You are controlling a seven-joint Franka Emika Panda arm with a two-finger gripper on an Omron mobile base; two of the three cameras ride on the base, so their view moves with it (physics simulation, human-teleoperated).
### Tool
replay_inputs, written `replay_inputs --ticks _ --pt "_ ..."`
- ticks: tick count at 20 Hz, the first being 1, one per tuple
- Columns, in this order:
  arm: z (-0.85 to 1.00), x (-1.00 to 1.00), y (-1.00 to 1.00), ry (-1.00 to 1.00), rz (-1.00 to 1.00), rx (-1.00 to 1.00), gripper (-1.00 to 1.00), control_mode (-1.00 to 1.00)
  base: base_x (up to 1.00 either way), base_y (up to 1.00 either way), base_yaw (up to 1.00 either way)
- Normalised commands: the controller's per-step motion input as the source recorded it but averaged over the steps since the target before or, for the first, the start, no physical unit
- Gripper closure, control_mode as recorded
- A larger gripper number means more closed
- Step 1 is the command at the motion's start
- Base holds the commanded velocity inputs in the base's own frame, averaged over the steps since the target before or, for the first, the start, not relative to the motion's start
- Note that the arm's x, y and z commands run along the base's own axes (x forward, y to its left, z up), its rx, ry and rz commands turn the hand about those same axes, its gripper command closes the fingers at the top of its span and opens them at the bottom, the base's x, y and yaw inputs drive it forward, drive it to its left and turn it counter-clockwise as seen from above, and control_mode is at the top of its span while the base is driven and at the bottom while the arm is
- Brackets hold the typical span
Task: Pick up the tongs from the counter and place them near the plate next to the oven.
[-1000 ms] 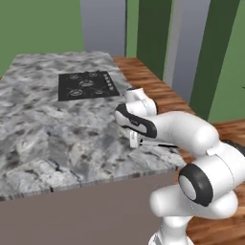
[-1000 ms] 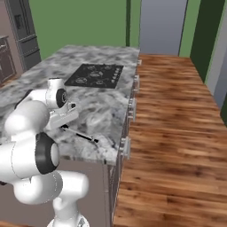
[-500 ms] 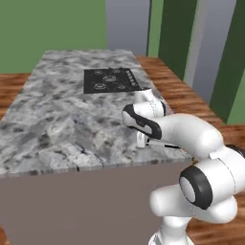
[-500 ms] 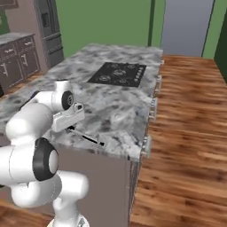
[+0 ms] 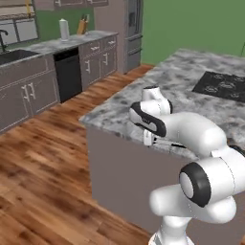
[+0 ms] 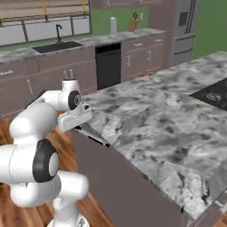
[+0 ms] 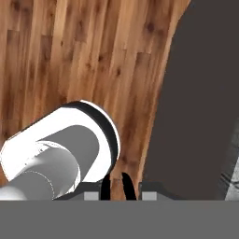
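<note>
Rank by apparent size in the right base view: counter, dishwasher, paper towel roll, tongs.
1. counter, by far the largest, though it is nearest.
2. dishwasher.
3. tongs, long but very thin.
4. paper towel roll; close to the tongs in area, and farther off.

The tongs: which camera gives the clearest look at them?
The right base view: the tongs hang as a thin dark bar below the gripper. The left base view shows a dark sliver; the hand view just two curved dark strips.
</note>
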Motion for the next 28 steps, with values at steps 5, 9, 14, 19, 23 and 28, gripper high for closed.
replay_inputs --ticks 5,9,14,19,23,28 --pt "0.0 0.0 0.0 0.0 0.0 0.0 1.0 1.0 0.07 0.09 0.91" --pt "0.0 0.0 0.0 0.0 0.0 0.0 1.0 1.0 0.57 0.3 0.43" --pt "0.0 0.0 0.0 0.0 0.0 0.0 1.0 1.0 0.82 0.43 0.14" --pt "0.0 0.0 0.0 0.0 0.0 0.0 1.0 1.0 0.93 0.38 0.07" --pt "0.0 0.0 0.0 0.0 0.0 0.0 1.0 1.0 0.94 0.34 0.03" --pt "0.0 0.0 0.0 0.0 0.0 0.0 1.0 1.0 0.94 0.3 0.0"
